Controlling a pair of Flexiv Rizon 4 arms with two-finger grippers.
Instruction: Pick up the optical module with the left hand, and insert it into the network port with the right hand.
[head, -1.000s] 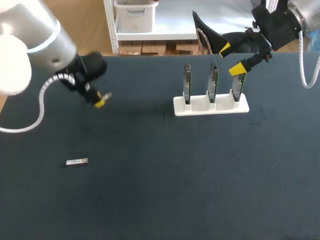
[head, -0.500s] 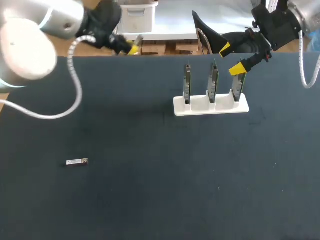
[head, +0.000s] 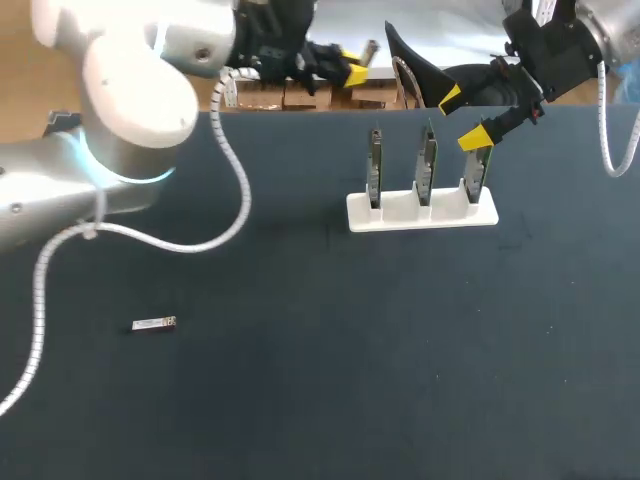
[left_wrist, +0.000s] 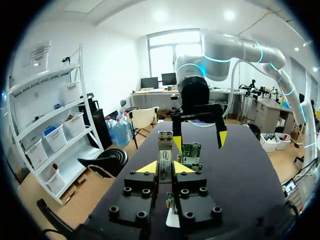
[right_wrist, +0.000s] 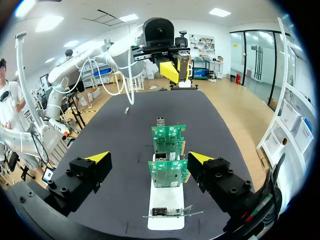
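Observation:
My left gripper is shut on a silver optical module, which sticks out past its yellow tips. In the head view this gripper hangs over the table's far edge, with the module pointing right. My right gripper is open above the right end of a white rack. The rack holds three upright green circuit boards with metal port cages, and the nearest boards stand below the open right fingers. A second optical module lies flat on the table at the left.
The dark table top runs wide in front of the rack. My left arm's white cable loops over the table's left part. The left arm's body is above the far left corner.
My left arm has swung from over the table's left side up and rightward to the far edge, still holding the module. The right arm and the rack have not moved.

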